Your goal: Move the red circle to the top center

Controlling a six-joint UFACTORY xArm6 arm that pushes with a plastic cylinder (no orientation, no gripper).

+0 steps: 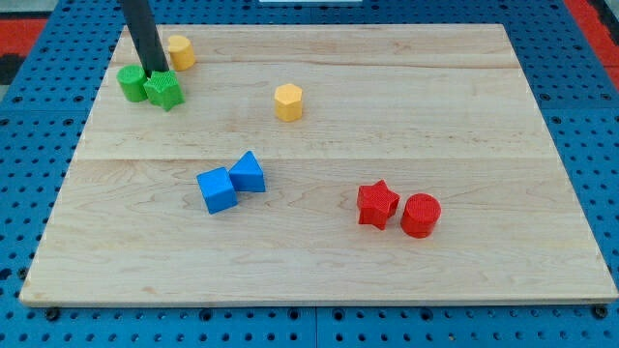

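Although the red circle (421, 215) is the block to be moved, it sits far from where it should end up: low on the wooden board (464, 116), toward the view's right and bottom. Touching it, or very nearly so, on its left side is the red star (377, 204). Further to the view's left, about mid-board, two blue blocks rest against each other: a blue cube (217, 188) and, just above and right of it, a blue block (249, 173) whose shape looks wedge-like but is hard to settle. Higher up, near the middle, stands a yellow hexagon (288, 101).

The arm carries no claw, only a dark rod, so there is nothing to spread or pinch. My tip (155, 72) is planted in the view's top left corner, right at the upper edges of a green circle (131, 83) and a green star (164, 90), which sit side by side; a yellow heart (181, 51) lies just to the right of the rod.

The relation that matters: the red circle lies well apart from my tip, diagonally down and to the right across the board. Since the goal is above the circle and to its left, I judge the tip must travel round to the circle's lower right side before pushing, taking care not to drag the red star along.
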